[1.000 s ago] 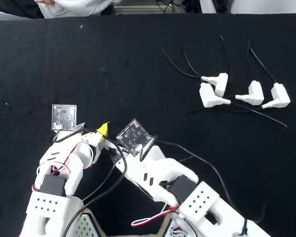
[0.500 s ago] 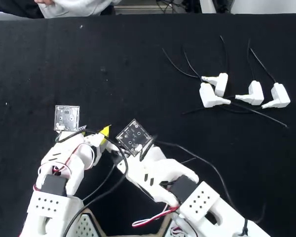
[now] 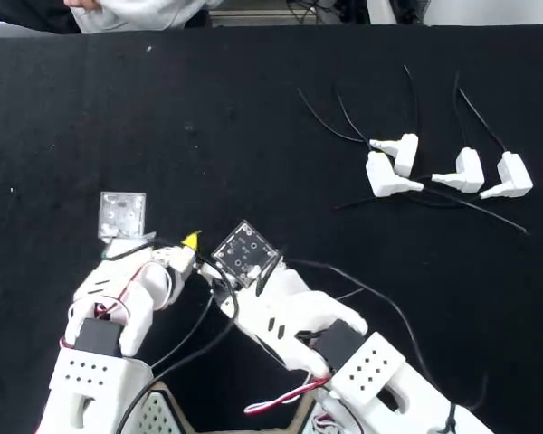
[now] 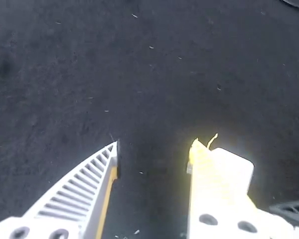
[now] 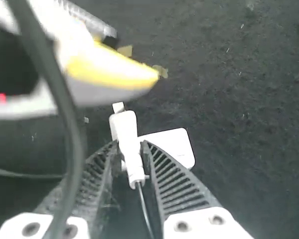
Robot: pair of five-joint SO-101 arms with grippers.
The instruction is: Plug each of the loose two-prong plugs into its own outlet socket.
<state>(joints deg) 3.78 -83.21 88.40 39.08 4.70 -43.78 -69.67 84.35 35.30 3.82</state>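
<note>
Gripping a white plug point(image 5: 124, 127), our right gripper point(image 5: 128, 145) sits just beside the left one; our left gripper point(image 4: 154, 149) is open and empty above the black table point(image 4: 139, 59); we see four more plugs point(image 3: 386, 176) lying well apart from both arms.

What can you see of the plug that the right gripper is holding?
The plug is white, plastic-looking, with a narrow stem and a wider block to one side. The right gripper's dark ribbed fingers pinch the stem, whose small tip pokes out past them. A thin black wire trails from its rear toward the wrist.
</note>
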